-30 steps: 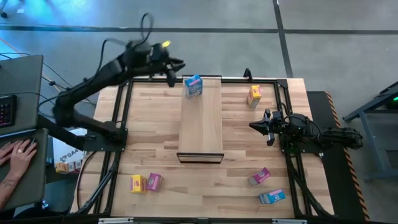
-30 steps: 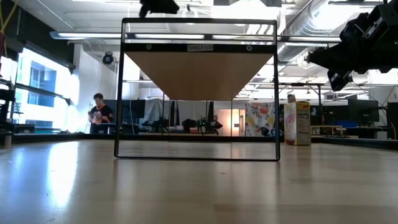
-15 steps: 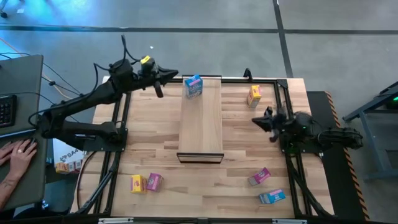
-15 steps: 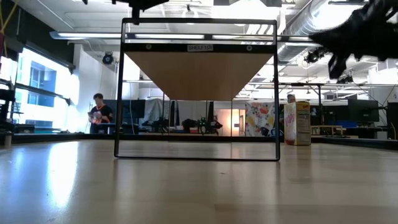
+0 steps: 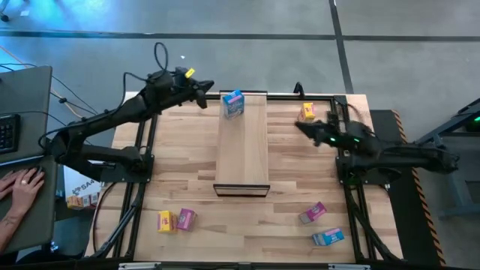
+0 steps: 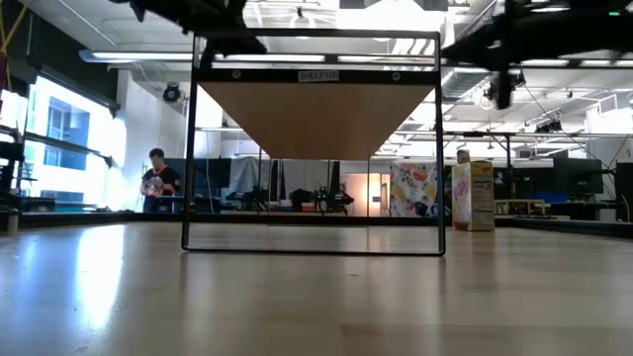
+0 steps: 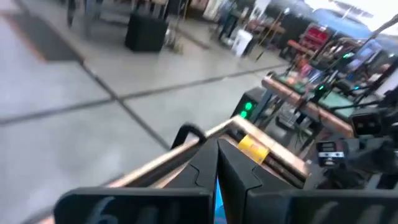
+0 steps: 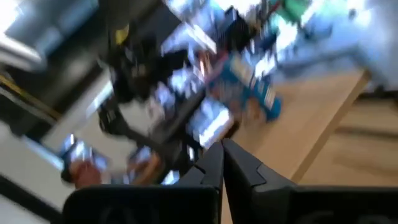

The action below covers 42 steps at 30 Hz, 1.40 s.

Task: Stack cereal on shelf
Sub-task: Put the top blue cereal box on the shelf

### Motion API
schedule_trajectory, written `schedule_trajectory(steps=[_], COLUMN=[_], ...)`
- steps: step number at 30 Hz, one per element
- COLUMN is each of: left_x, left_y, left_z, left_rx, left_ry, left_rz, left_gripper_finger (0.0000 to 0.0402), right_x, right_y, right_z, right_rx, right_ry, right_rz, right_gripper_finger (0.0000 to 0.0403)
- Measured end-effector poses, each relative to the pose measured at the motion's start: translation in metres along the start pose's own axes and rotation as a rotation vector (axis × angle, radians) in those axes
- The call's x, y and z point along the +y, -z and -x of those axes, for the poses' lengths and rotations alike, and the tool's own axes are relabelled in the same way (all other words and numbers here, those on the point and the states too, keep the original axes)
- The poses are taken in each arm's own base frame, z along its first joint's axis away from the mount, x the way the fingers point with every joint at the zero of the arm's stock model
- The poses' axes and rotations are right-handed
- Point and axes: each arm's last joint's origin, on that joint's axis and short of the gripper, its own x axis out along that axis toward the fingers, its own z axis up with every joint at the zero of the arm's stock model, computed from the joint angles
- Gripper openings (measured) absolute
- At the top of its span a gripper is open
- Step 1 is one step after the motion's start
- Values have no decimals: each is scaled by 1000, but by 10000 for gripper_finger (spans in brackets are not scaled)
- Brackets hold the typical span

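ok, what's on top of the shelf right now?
One blue cereal box stands at the far end of the shelf; the rest of the plank is bare. The low view shows only the shelf's underside, so its top is hidden there.

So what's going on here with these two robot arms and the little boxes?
The robot is stacking small cereal boxes onto a raised wooden shelf. One blue box stands at the shelf's far end. The left claw is just beside it, shut and empty. The right claw, also shut and empty, is near a yellow box on the table. Two pairs of boxes lie at the table's near side: yellow with pink, and pink with blue.
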Motion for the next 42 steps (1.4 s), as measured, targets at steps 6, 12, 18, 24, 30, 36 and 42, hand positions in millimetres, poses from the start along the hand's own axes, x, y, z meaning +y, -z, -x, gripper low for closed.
schedule_trajectory(steps=[6,12,18,24,30,36,42], left_x=[17,23,22,25,29,33,32], left_y=[21,27,28,37,45,56,54], left_z=[-28,-36,-36,-38,-49,-62,-60], left_rx=[163,225,244,325,341,382,373], left_ry=[11,57,92,98,96,97,102], left_rz=[101,155,116,73,39,47,52], left_gripper_finger=[0,0,0,0,0,0,0], right_x=[2,8,7,1,-5,-14,-17], right_y=[-4,-15,-15,-11,-16,-23,-27], right_z=[-72,-133,-180,-202,-202,-201,-201], right_rx=[183,175,194,250,262,211,197], right_ry=[76,82,97,159,204,273,280], right_rz=[-4,-54,-89,-51,-31,-8,-27], right_gripper_finger=[0,0,0,0,0,0,0])
